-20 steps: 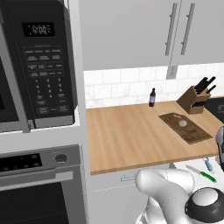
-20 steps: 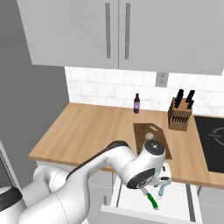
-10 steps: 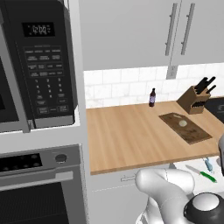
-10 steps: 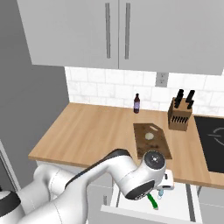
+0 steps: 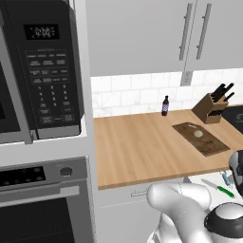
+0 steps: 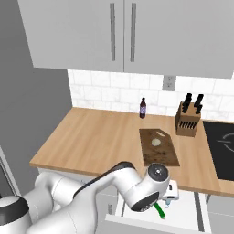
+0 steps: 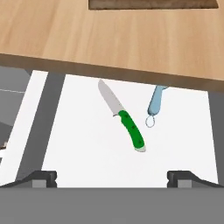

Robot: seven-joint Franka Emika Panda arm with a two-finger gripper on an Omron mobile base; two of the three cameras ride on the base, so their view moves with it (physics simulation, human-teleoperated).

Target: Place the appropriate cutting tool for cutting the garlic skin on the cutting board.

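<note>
The green-handled knife (image 7: 132,130) lies flat on the white floor of an open drawer (image 7: 87,144), its silver blade pointing toward the counter edge. My gripper (image 7: 112,177) hovers above the drawer, open, with the knife ahead of its spread fingertips and nothing between them. The same knife (image 5: 223,191) (image 6: 160,211) shows below the counter front in both base views. On the counter lies the dark brown cutting board (image 6: 157,147) (image 5: 200,138) (image 7: 153,3), with the pale garlic (image 6: 156,141) (image 5: 198,134) resting on it.
A blue-handled tool (image 7: 156,101) lies just right of the knife in the drawer. A knife block (image 6: 187,121) and a dark bottle (image 6: 142,108) stand at the back of the wooden countertop (image 6: 100,137). A stove (image 6: 224,146) lies right; a microwave (image 5: 42,71) hangs left.
The arm has sunk a little over the open drawer. The knife, the board and the garlic have not moved.
</note>
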